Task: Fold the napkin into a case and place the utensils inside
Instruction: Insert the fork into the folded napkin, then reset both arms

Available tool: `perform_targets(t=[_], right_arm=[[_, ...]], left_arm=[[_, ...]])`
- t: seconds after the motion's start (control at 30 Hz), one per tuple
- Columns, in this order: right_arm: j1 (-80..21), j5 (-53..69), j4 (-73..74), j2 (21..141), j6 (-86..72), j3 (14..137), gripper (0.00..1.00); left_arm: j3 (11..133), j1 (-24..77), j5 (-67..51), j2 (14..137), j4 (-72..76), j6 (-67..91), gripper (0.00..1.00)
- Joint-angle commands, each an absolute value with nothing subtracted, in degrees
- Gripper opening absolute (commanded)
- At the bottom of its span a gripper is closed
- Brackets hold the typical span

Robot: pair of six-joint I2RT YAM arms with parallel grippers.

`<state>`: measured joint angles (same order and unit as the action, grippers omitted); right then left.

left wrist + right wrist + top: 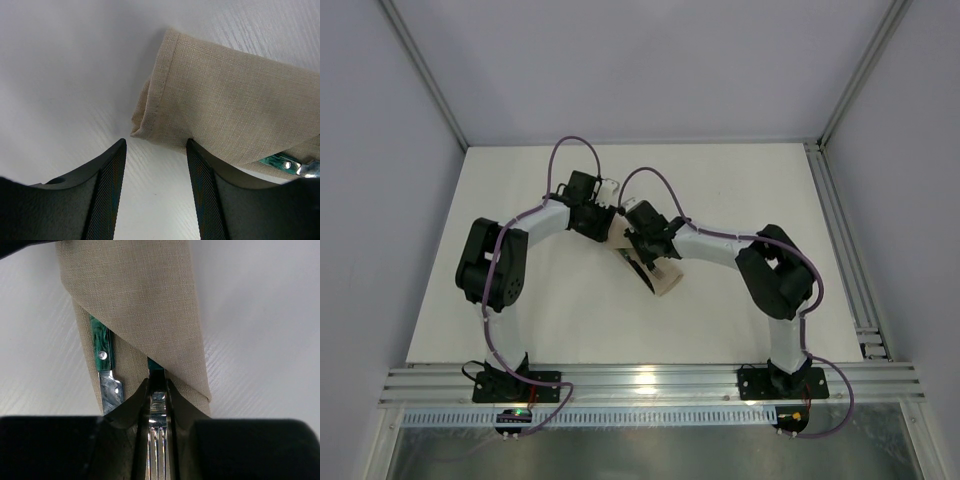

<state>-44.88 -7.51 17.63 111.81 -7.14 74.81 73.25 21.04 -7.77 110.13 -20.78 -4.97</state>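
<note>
The beige case [145, 305] lies on the white table with a diagonal pocket edge; it also shows in the top view [665, 277] and the left wrist view [235, 110]. The knife [106, 365], green-handled, sits in the pocket at the left, its blade end sticking out. My right gripper [157, 387] is shut on the fork [158, 435]; the fork's green handle goes under the pocket edge. My left gripper [155, 150] is open and empty at the case's far end, one fingertip [192, 150] touching the cloth's edge. The knife handle [280, 162] peeks out at the pocket edge.
Both arms meet over the middle of the white table [500, 310]. A metal rail [840, 240] runs along the right edge and an aluminium frame [650, 380] along the near edge.
</note>
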Motion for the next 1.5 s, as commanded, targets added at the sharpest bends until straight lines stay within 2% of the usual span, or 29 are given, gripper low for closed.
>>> perform_targets(t=[0.0, 0.07, 0.1, 0.17, 0.43, 0.53, 0.57, 0.63, 0.73, 1.0, 1.27, 1.47], right_arm=[[-44.65, -8.70, 16.61, 113.03, -5.98, 77.61, 0.19], [-44.65, -9.31, 17.31, 112.24, -5.36, 77.26, 0.27], [-44.56, -9.58, 17.66, 111.63, -4.93, 76.99, 0.37], [-44.56, -9.84, 18.28, 109.53, -4.31, 76.64, 0.45], [-44.65, -14.06, 26.10, 101.79, -1.67, 78.05, 0.54], [-44.30, -16.07, 28.73, 96.87, -1.67, 77.08, 0.73], [-44.04, -16.34, 29.61, 95.90, -1.93, 76.99, 0.84], [-41.85, -16.87, 32.16, 93.09, -3.94, 76.73, 0.98], [-37.72, -15.13, 33.49, 88.71, -6.32, 74.81, 0.99], [-17.34, -14.32, 31.03, 78.84, -17.75, 66.45, 0.99], [-13.97, -16.61, 29.79, 80.50, -21.35, 62.67, 0.99], [-14.06, -16.79, 27.08, 80.51, -21.53, 60.03, 0.99]], left_arm=[[73.04, 21.36, -8.26, 107.49, -20.13, -5.71, 0.54], [73.47, 21.36, -7.56, 107.49, -20.48, -6.06, 0.54], [73.74, 21.36, -7.21, 107.49, -20.74, -6.24, 0.54], [74.44, 21.27, -5.37, 106.79, -21.53, -7.03, 0.54], [77.34, 20.83, -1.76, 101.26, -25.22, -9.40, 0.55], [78.05, 19.60, -1.32, 97.13, -28.03, -10.19, 0.56], [77.96, 18.29, -1.32, 95.73, -28.56, -10.20, 0.56], [76.82, 16.71, -1.58, 91.25, -30.14, -9.93, 0.56], [73.41, 12.67, -1.23, 83.78, -32.16, -10.28, 0.58], [58.72, 3.44, 4.48, 66.72, -38.14, -16.69, 0.68], [45.90, -6.05, 8.35, 58.98, -40.34, -19.60, 0.72], [42.54, -6.86, 7.56, 57.13, -40.52, -18.55, 0.72]])
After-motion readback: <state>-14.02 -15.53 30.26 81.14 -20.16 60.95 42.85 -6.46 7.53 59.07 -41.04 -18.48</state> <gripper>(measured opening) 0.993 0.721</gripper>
